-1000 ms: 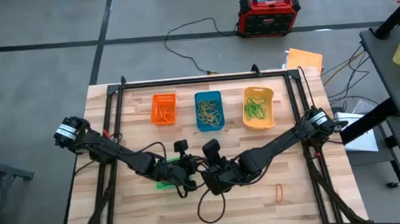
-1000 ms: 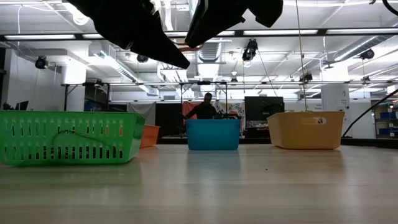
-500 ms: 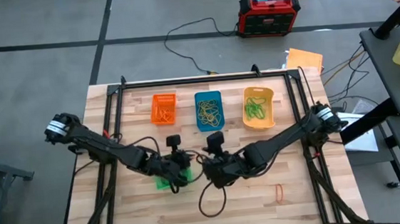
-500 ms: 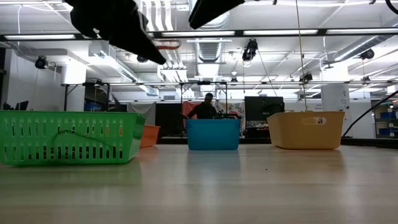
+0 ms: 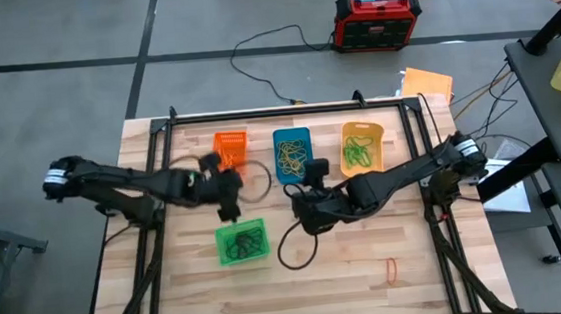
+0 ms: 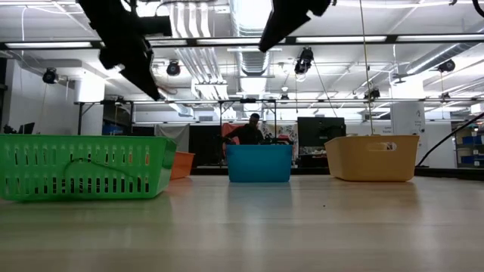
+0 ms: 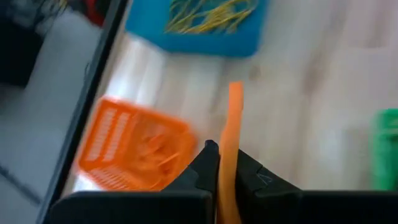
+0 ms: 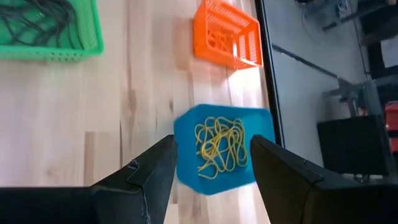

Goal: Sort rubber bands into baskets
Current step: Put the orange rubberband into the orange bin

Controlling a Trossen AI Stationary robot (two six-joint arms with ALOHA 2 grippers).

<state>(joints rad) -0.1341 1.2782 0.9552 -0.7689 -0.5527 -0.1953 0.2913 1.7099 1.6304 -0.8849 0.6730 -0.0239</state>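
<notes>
While pinched between the clenched fingers of the left hand (image 7: 219, 163), stands out stiff as a narrow strip: one orange rubber band (image 7: 233, 118), long axis running straight out from the fingertips toward the blue basket (image 7: 199, 25). Held above the surface (image 5: 419, 256), just beside the orange basket (image 5: 230, 149) and short of its rim. Bare wood between that basket and the blue one. Right hand (image 8: 211, 168) released, fingers partly open, raised near the middle of the surface and facing the blue basket's yellow bands (image 8: 219, 148). Nearer the front edge, green basket (image 5: 241, 242) holding dark bands. At the far right of the row, yellow-orange basket (image 5: 362, 151) holding green bands. Black cable loop (image 5: 293, 246) hanging from the right arm beside the green basket. Lone reddish band (image 5: 391, 268) well apart, toward the front right.
</notes>
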